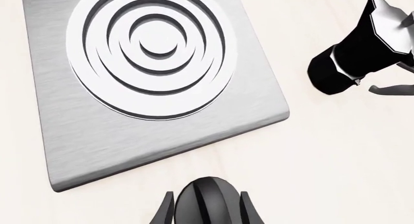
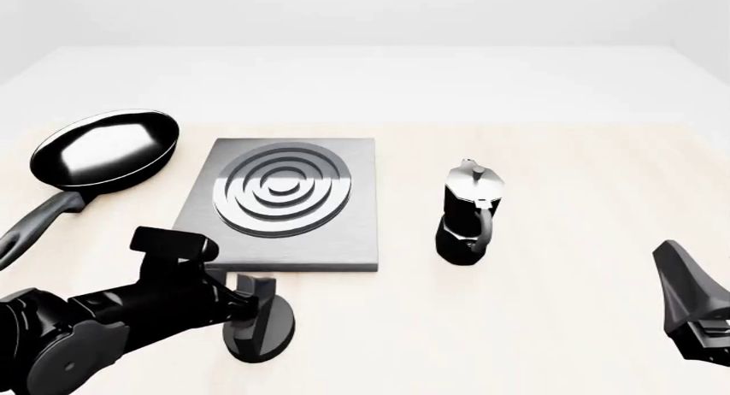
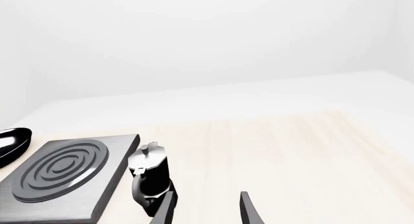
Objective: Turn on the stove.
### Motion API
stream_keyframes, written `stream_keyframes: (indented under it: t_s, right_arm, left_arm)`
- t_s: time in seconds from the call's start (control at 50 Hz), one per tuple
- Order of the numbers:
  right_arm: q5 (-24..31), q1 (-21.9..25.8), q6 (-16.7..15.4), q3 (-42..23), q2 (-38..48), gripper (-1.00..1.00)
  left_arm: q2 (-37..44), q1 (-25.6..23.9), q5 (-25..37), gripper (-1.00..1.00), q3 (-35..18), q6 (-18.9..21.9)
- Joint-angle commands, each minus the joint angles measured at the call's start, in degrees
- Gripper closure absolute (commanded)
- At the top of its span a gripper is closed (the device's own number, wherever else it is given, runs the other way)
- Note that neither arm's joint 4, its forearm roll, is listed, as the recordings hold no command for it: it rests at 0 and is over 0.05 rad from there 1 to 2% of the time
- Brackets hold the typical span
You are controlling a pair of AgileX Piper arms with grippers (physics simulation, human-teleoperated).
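A black frying pan (image 2: 106, 149) sits far left. The left gripper (image 2: 256, 303) is open around the black knob (image 2: 260, 331), just in front of the grey stove (image 2: 285, 204). A moka pot (image 2: 469, 214) stands right. The right gripper (image 3: 205, 208) hangs spread, holding nothing.

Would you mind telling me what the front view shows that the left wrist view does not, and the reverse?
Only the front view shows the frying pan, the left arm and the right hand low at the right edge. Only the left wrist view shows the left hand's fingers on either side of the knob. Both show the stove, the moka pot and the knob.
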Motion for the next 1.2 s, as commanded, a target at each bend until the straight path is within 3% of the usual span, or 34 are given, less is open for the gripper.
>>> stream_keyframes:
  t_s: [0.02,0.76,1.2]
  right_arm:
    - [-0.06,0.10,0.29,0.00,0.11,-1.00]
    - [-1.58,0.72,2.09,0.02,1.89,-1.00]
    - [-2.48,1.09,2.27,0.03,2.79,-1.00]
  left_arm:
    - [2.85,-0.46,-1.92,-1.00,0.32,-0.90]
    - [9.91,-0.97,-4.79,-1.00,-0.91,-3.42]
    - [5.84,5.92,-3.78,-1.00,-0.24,-0.58]
